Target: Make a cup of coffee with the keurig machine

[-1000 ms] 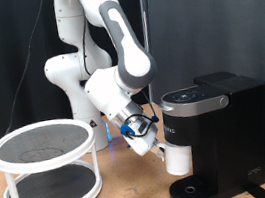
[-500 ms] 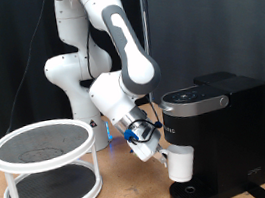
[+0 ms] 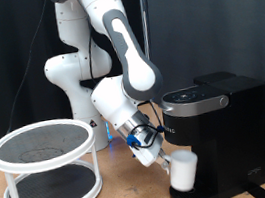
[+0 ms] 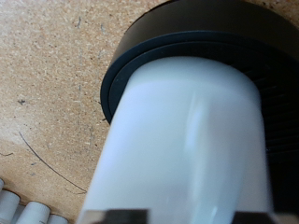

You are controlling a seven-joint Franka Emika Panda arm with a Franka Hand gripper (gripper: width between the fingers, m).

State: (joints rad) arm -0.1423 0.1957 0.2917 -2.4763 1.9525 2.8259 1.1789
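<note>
Gripper (image 3: 169, 160) clamped on the cup (image 3: 182, 169), tilted over the round drip base (image 3: 200, 192) under the keurig machine (image 3: 216, 116), at five o'clock from the arm, likely so coffee lands inside.

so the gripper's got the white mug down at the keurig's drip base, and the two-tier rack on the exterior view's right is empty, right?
Wrong side. The exterior view shows the two-tier rack on its left. The gripper does hold the white mug at the keurig's drip base; nothing visible on the rack.
</note>
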